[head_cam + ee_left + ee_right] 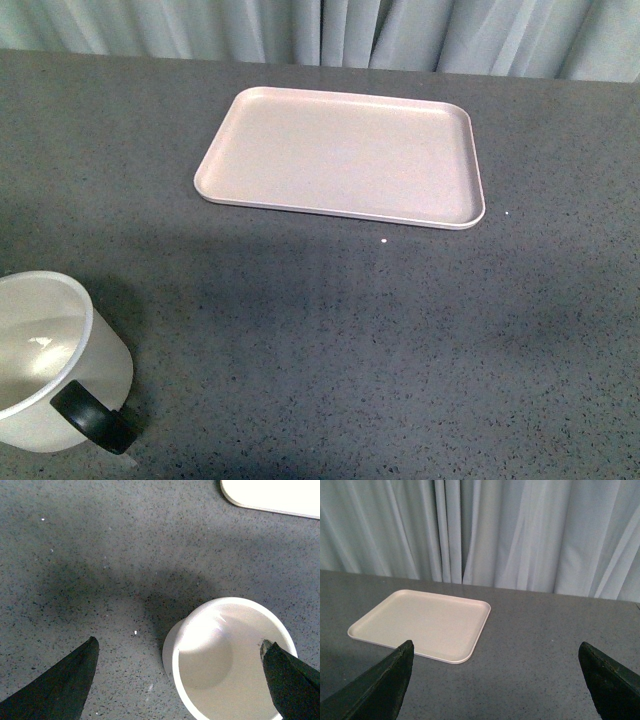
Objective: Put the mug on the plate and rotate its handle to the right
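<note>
My left gripper [178,641] hangs over the mug [225,655] with its fingers spread wide. My right gripper [496,644] is spread too, holding nothing. No step is done yet. The empty mug stands on the table [400,330], well apart from the bare plate [340,150], with its handle [92,418] turned toward me.

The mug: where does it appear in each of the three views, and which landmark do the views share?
Front view: the mug is at the bottom left corner, with its handle on its near side.
Left wrist view: the mug stands under the open left gripper, close to one fingertip.
Right wrist view: not in it.
Shared landmark: the pink plate, visible in all three.
</note>
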`<action>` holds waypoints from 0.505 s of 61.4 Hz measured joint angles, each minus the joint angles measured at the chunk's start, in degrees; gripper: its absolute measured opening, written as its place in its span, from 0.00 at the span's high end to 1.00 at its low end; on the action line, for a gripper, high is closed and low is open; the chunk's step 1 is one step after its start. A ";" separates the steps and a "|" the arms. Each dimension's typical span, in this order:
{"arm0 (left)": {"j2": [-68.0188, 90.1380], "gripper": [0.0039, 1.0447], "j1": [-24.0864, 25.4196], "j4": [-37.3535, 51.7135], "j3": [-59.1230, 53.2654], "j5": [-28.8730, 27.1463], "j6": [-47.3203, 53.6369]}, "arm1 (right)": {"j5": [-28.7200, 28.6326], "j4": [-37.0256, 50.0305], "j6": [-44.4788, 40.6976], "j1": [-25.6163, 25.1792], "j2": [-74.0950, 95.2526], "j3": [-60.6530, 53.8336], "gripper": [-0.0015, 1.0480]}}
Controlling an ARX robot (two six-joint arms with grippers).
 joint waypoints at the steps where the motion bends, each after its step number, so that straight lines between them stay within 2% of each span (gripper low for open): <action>1: 0.76 0.09 0.00 0.44 0.00 -0.13 0.00 | 0.00 0.00 0.00 -0.02 0.00 0.00 0.09; 31: 11.56 0.09 -1.51 5.03 0.00 -0.39 1.84 | 0.00 0.00 0.00 -0.02 0.00 0.00 0.09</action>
